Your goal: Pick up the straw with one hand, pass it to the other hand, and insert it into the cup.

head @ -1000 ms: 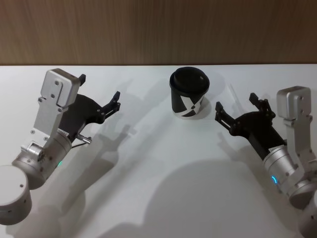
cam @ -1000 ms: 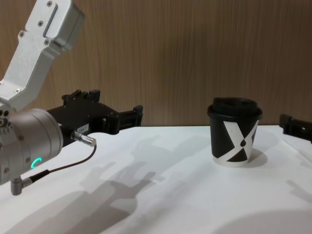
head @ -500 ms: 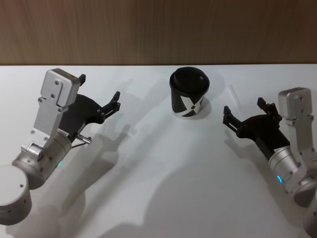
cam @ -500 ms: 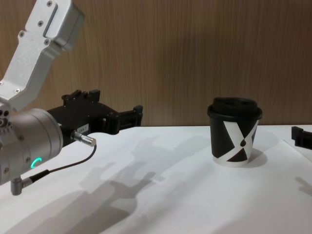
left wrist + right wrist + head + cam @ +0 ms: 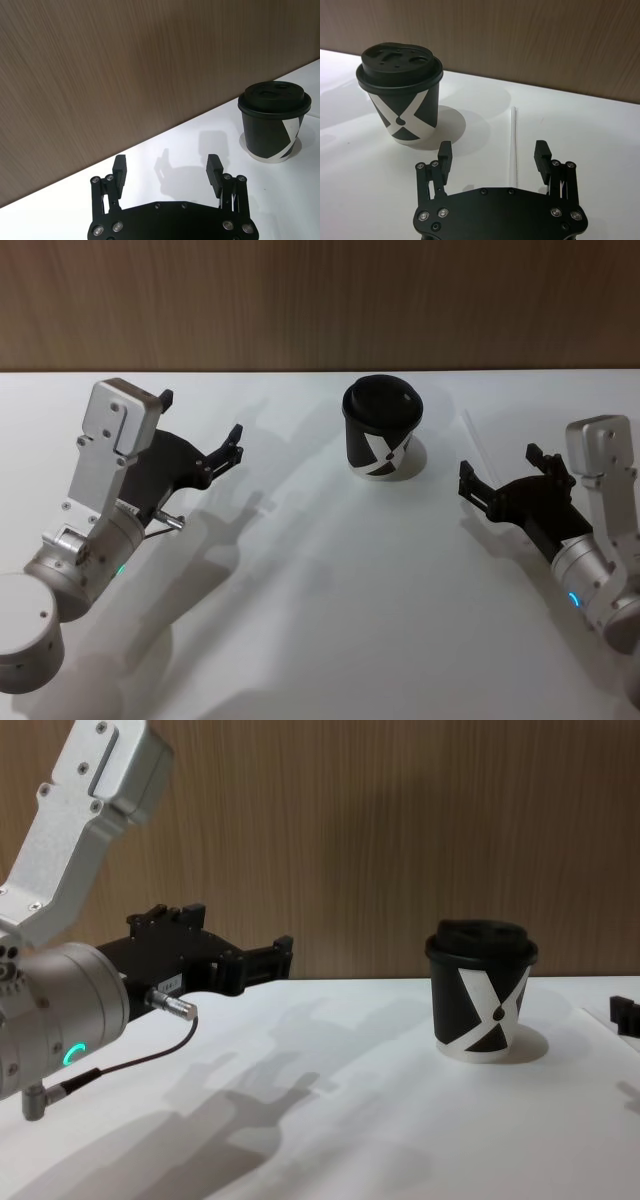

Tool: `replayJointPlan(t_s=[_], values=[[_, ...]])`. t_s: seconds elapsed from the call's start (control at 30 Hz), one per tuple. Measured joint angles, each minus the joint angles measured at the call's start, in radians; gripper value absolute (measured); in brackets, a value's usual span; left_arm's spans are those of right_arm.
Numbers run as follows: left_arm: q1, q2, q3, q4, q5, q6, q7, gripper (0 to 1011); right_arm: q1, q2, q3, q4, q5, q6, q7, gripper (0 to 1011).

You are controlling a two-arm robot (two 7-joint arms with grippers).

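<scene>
Beside the cup, the straw is judged light and crushable, best pinched gently mid-length; right pincer and left pincer are spread.

straw near end hidden behind right gripper, gripper cropped at chest view's right edge

A white desk runs back to a brown wood-grain wall, and light from above casts soft grey shadows across it.
</scene>
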Motion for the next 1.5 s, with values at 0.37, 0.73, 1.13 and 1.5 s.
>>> replayJointPlan(t_s=[0.37,0.73,1.13,1.5], values=[[0.0,0.0,0.0,0.0,0.0,0.0,0.0,1003,-0.006,0.008,0.009,0.0,-0.001,0.033,0.016,1001],[0.0,0.0,0.0,0.0,0.0,0.0,0.0,1003,-0.014,0.01,0.016,0.005,-0.004,0.048,0.033,1001],[0.0,0.0,0.0,0.0,0.0,0.0,0.0,1003,-0.018,0.007,0.03,0.018,-0.001,0.057,0.053,1001],[0.0,0.0,0.0,0.0,0.0,0.0,0.0,1003,-0.017,-0.001,0.043,0.03,0.007,0.066,0.067,1001]])
